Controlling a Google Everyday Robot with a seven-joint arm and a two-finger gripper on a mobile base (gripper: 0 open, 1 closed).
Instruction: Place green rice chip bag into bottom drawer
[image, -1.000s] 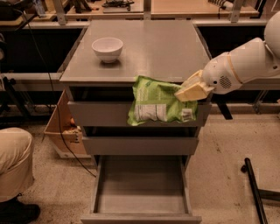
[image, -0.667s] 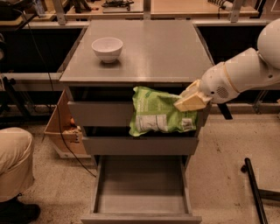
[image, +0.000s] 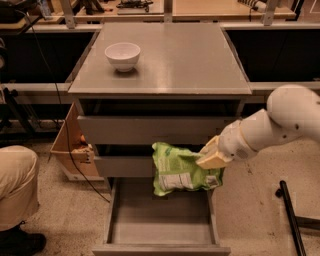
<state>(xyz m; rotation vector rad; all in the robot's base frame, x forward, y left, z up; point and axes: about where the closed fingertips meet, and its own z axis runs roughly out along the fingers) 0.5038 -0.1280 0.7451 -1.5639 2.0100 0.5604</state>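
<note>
Jaws hold green rice chip bag (image: 181, 171) over bottom drawer (image: 160, 227); bowl (image: 122, 55) atop cabinet (image: 192, 62).

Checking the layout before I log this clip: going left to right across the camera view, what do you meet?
Tan trouser leg → cardboard box → white bowl → green chip bag, hanging above the open bottom drawer → claw, gripping the bag's right edge → black bar.
</note>
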